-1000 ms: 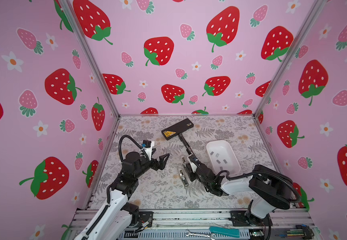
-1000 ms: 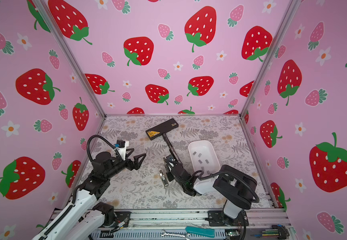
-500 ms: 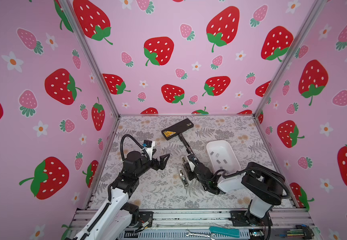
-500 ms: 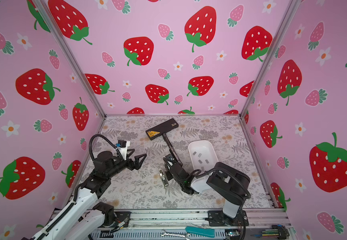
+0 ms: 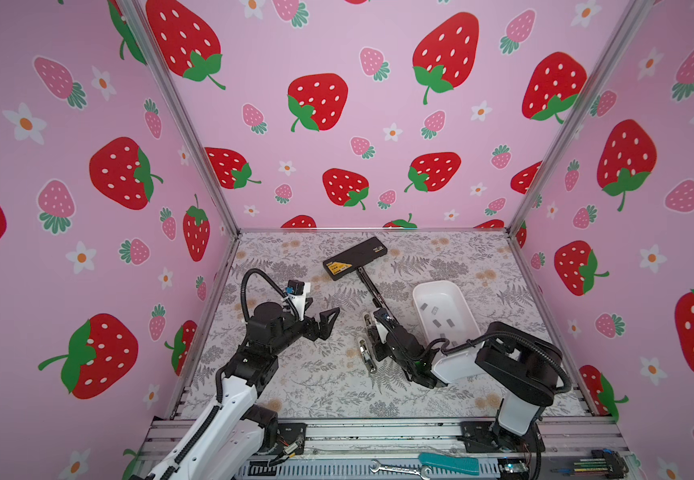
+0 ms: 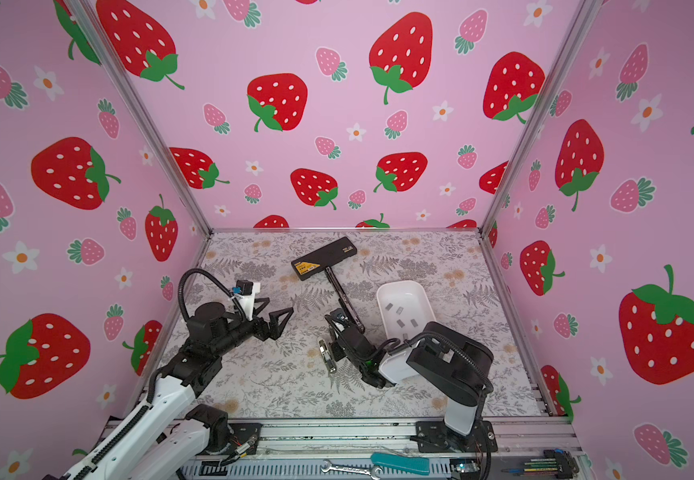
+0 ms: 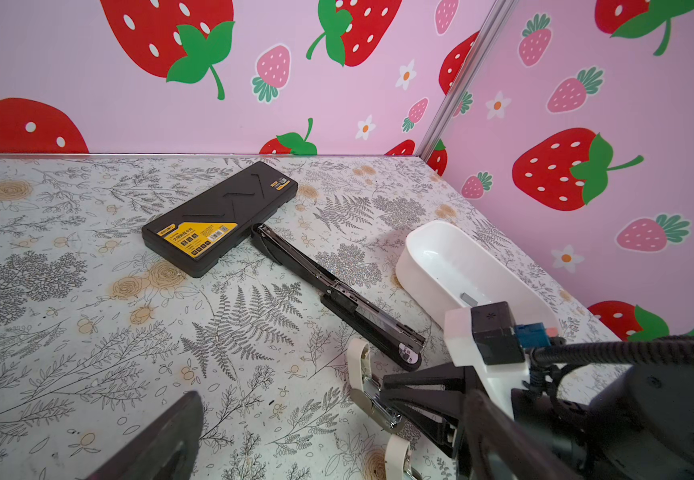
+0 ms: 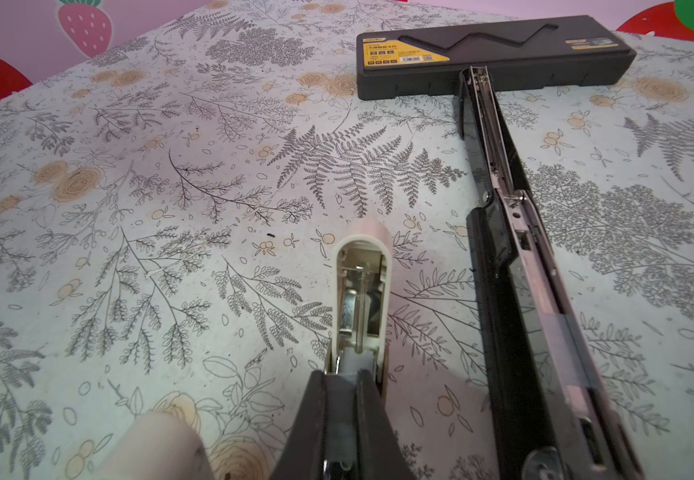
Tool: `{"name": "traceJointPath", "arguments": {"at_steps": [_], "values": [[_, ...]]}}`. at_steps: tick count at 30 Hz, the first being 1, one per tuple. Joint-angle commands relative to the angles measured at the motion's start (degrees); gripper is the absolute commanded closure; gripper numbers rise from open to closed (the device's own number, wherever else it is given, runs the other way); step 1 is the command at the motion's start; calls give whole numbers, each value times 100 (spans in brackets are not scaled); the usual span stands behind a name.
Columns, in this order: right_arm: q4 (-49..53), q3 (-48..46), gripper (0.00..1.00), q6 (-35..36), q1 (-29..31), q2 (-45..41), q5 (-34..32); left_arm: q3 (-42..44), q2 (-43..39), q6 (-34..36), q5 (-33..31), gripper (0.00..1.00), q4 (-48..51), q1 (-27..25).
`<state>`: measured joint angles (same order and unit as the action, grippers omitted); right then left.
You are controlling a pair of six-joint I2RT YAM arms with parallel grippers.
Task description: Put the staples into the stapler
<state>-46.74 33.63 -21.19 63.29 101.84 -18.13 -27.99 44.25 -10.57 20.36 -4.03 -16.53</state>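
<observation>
Your right gripper (image 8: 342, 376) is clamped shut on a strip of staples at the small white stapler (image 8: 362, 266), which is opened out beside the long black stapler (image 8: 511, 257). Your left gripper (image 5: 324, 308) hangs open and empty. The other staples (image 5: 436, 311) lie in the white tray (image 5: 420, 291). Caution: with no hold on it, the stapler may pivot or snap closed during loading.

Bright, even, diffuse light — shadows on the tabletop (image 5: 316, 386) are soft and faint. Both top views bow strongly at the edges. In its wrist view the right gripper (image 8: 342, 390) blurs near the lens; in the left one a little glare marks the tray (image 7: 440, 257).
</observation>
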Motion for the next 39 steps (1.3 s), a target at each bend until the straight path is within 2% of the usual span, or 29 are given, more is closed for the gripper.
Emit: {"name": "traceJointPath", "arguments": {"at_steps": [1,39], "values": [[-139,100,97,-78,-36,92,30,-163,-13,43,-7,1,-52,-25],[-139,144,97,-123,-71,246,77,-174,22,55,-45,1,-46,-42]]}}
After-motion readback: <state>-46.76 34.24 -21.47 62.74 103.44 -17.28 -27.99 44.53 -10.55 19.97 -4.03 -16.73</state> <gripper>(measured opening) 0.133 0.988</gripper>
